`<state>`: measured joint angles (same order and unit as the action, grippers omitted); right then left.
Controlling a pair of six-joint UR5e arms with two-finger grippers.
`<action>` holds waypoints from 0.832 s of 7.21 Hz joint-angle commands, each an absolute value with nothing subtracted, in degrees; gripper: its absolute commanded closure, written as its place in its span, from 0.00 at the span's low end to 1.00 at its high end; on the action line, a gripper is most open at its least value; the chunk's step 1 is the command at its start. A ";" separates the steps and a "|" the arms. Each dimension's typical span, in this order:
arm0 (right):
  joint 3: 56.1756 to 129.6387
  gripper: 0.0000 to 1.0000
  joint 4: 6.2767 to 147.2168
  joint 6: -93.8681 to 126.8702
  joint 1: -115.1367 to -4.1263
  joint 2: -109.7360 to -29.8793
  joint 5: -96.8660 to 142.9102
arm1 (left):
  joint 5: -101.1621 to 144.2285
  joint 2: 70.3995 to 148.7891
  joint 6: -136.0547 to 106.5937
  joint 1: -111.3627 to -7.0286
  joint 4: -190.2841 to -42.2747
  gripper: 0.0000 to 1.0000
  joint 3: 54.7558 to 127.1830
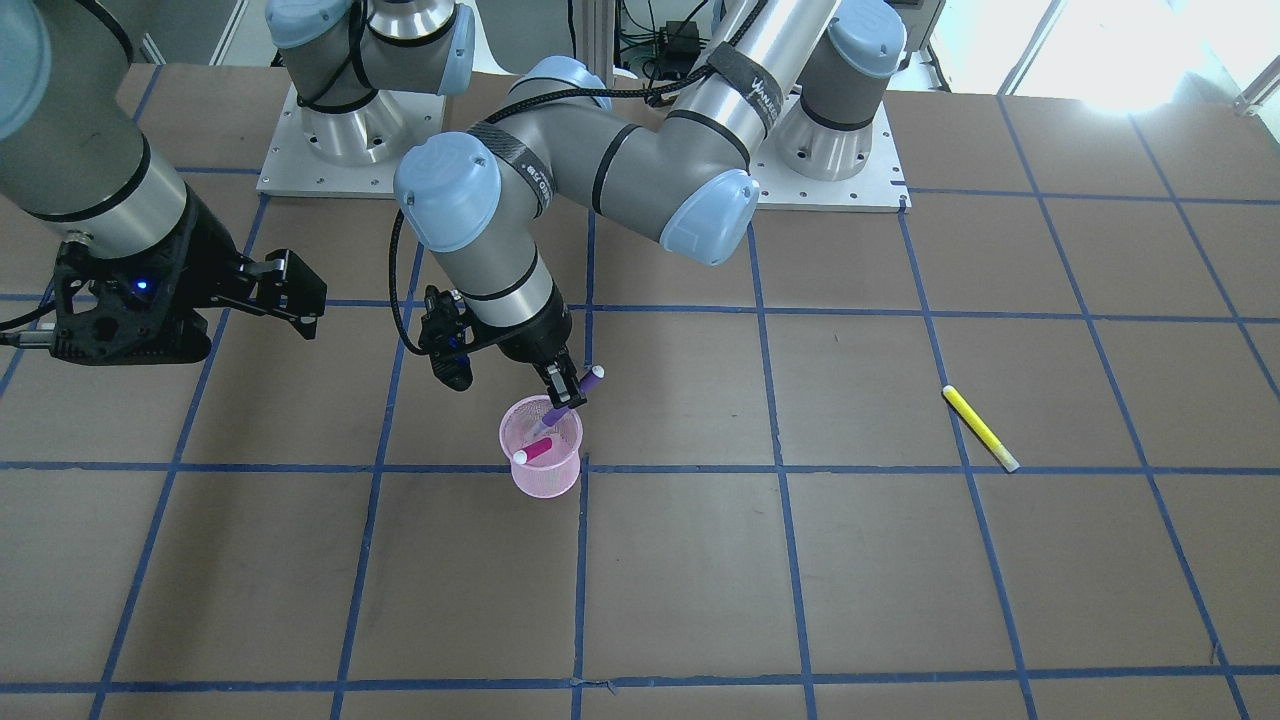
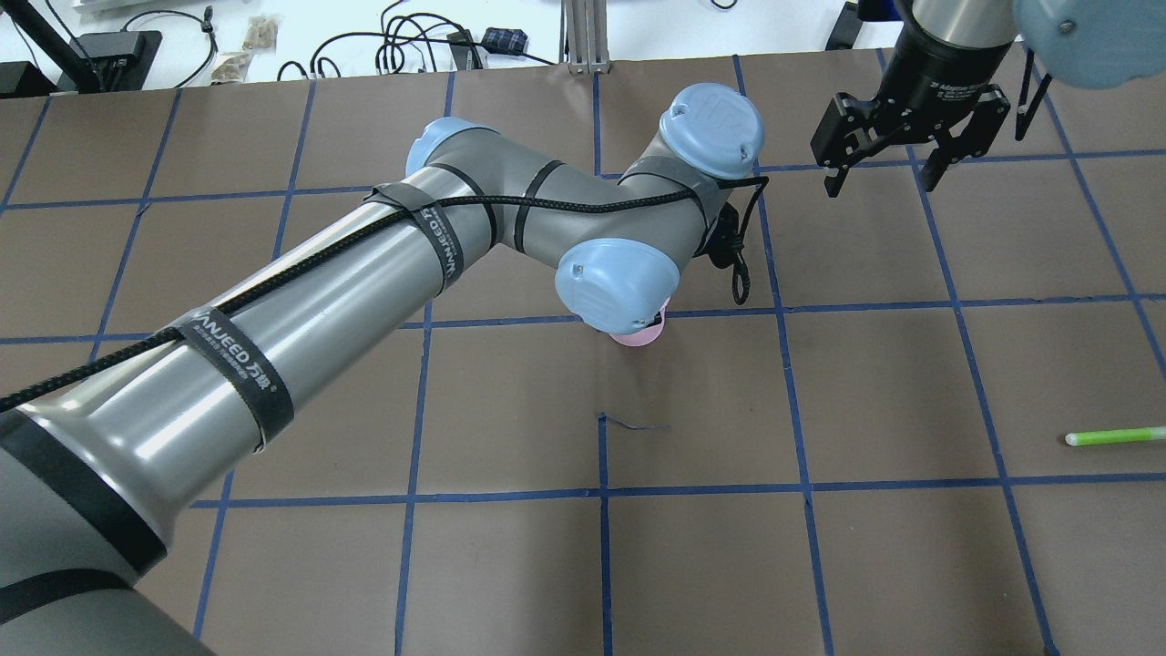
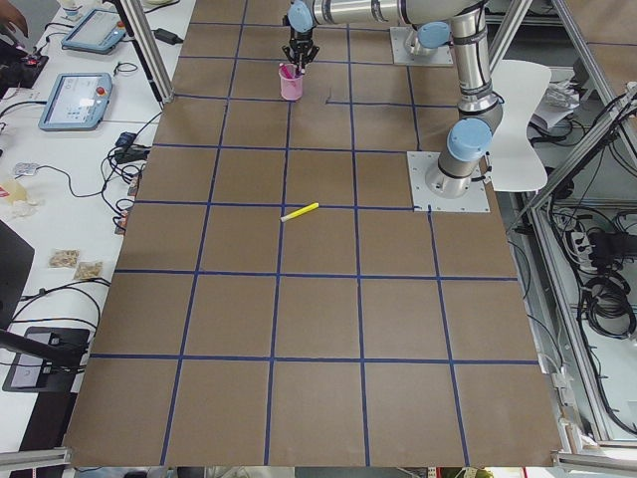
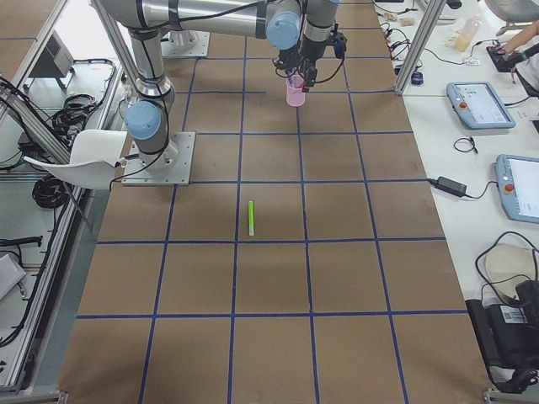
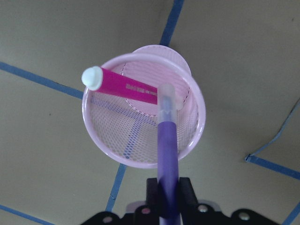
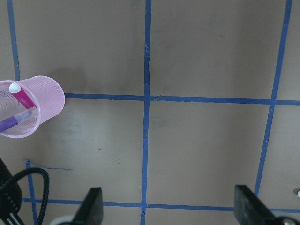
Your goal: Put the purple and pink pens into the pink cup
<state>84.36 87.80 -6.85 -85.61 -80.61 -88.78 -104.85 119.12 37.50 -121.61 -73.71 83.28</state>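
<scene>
Left gripper: fingers clamped on purple pen, lower end inside pink cup, beside pink pen. Right gripper: fingers spread wide, well apart from cup.

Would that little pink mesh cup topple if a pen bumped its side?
The pink cup is probably light: open mesh wall, so a sideways bump might slide or tip it. The pink pen leaning on its rim likely adds pull that way. Its base looks narrower than its mouth.
</scene>
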 commanded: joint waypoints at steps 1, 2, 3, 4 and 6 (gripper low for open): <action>84.55 0.00 87.80 -6.94 -85.61 -80.51 -88.77 | -104.85 119.44 37.44 -121.64 -73.13 0.00 82.88; 84.55 0.00 87.80 -7.12 -85.61 -80.51 -88.86 | -104.85 119.36 37.53 -121.64 -73.13 0.00 82.36; 84.55 0.00 87.80 -7.47 -85.61 -80.42 -88.86 | -104.85 119.01 37.53 -121.64 -73.12 0.00 82.18; 84.64 0.00 87.80 -7.47 -85.61 -80.42 -88.77 | -105.03 116.92 37.44 -121.47 -73.21 0.00 82.26; 84.55 0.00 87.89 -6.69 -85.61 -80.59 -88.77 | -104.85 112.61 36.48 -117.97 -73.12 0.00 82.79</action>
<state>84.61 87.82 -7.24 -85.60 -80.44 -88.78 -104.90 115.44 37.08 -120.22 -73.12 82.37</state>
